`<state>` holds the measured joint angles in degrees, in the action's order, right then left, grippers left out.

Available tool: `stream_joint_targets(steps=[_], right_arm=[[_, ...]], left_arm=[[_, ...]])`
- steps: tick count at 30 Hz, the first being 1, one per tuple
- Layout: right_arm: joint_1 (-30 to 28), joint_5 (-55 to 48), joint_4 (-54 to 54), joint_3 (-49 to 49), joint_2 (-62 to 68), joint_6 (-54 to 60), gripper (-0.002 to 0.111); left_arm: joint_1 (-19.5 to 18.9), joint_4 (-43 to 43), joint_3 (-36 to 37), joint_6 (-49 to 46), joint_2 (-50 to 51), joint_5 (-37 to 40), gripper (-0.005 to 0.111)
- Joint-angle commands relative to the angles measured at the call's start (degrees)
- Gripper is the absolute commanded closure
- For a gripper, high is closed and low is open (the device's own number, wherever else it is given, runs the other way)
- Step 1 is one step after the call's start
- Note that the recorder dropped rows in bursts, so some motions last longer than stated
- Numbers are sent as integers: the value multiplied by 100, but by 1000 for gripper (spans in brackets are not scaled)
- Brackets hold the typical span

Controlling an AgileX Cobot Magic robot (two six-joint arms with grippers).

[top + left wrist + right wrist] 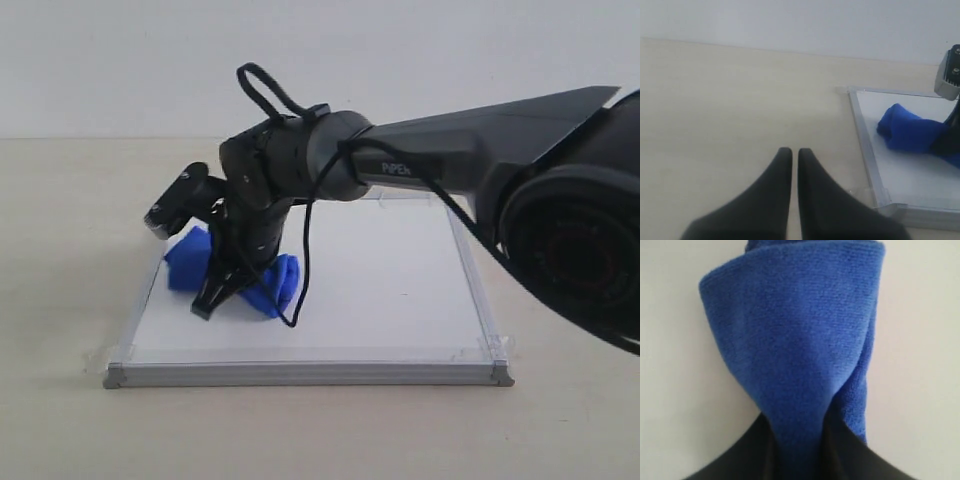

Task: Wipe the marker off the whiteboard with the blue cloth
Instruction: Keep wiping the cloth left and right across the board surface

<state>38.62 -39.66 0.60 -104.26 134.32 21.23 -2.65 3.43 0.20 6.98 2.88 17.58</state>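
Two sets logged: right jaws are clamped on the bunched royal-blue microfibre cloth (272,284), which is pressed to the square silver-framed whiteboard (400,290) near its left-arm side, while left jaws are shut over the pale bench (715,100) alongside; red marker line not seen.

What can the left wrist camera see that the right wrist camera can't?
Only the left wrist view: the left gripper, fingers together and empty, over the tan table, plus a metal-framed corner of the whiteboard. Only the right wrist view: close up, the right gripper pinching the blue cloth. Both: the blue cloth against the whiteboard's white surface.
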Motion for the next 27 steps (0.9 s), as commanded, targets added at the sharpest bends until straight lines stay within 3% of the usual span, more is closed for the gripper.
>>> stream_joint_targets(steps=[1,9,11,14,22,27], right_arm=[[84,33,-104,-171,102,36,108],[-291,-393,3139,-268,115,-3137,108],[-291,-510,3429,-268,115,-3353,108],[-190,-357,2928,-268,115,-3058,108],[188,-216,-885,-301,105,367,108],[-49,-245,-875,-671,124,-280,108]], left_arm=[[-8,-40,-20,-21,-24,-65,102],[-8,-40,-20,-21,-24,-65,102],[-8,-40,-20,-21,-24,-65,102],[-8,-40,-20,-21,-24,-65,102],[-8,-40,-20,-21,-24,-65,102],[-8,-40,-20,-21,-24,-65,102]])
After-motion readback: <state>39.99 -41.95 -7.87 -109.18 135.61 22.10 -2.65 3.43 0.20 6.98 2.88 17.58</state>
